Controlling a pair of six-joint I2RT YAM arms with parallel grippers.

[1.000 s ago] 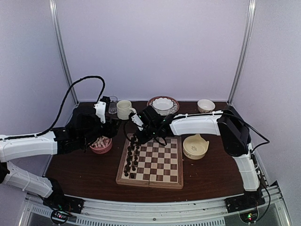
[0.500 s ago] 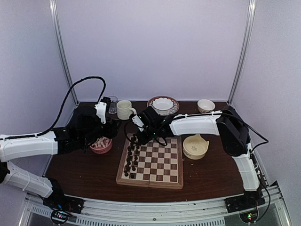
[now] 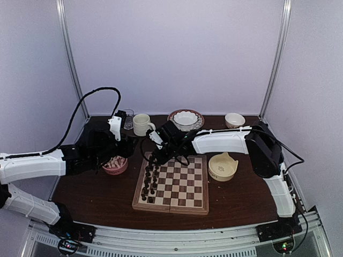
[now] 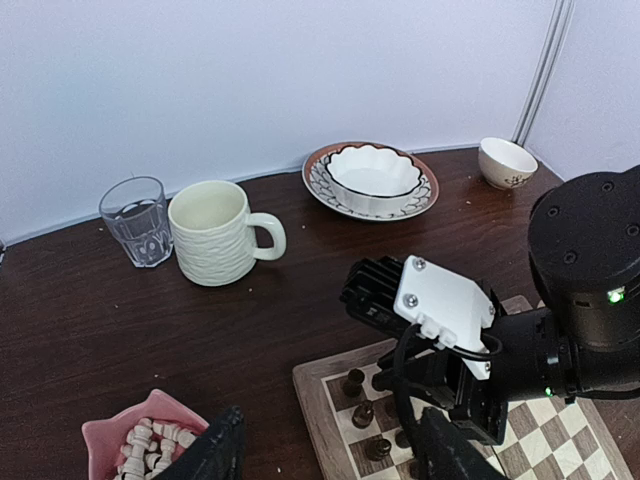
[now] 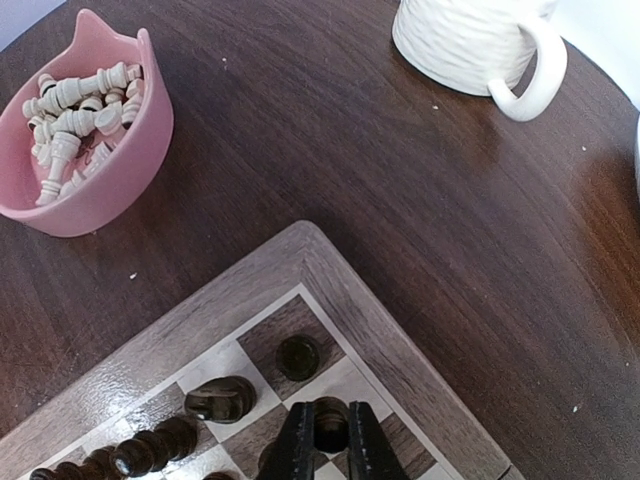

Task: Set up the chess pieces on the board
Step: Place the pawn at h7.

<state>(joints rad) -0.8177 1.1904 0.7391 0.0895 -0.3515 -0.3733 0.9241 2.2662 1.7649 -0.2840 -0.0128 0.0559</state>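
Note:
The board (image 3: 182, 188) lies at the table's middle, with dark chess pieces (image 3: 149, 179) lined along its two left columns. My right gripper (image 5: 330, 440) is shut on a dark piece (image 5: 330, 420) standing on a square near the board's far left corner (image 5: 320, 262), beside a corner piece (image 5: 298, 357) and a tilted one (image 5: 220, 398). In the top view this gripper (image 3: 156, 159) hangs over that corner. My left gripper (image 4: 330, 455) is open and holds nothing, hovering between the pink bowl (image 4: 110, 432) of cream pieces (image 4: 150, 445) and the board's edge (image 4: 318, 405).
A cream mug (image 4: 212, 232) and a glass (image 4: 137, 220) stand behind the board's left corner. A white bowl on a patterned plate (image 4: 370, 175) and a small bowl (image 4: 505, 160) sit at the back. A yellow bowl (image 3: 222, 166) stands right of the board.
The right wrist has stayed over the board's far left corner, still closed on the dark piece. The left arm has not moved.

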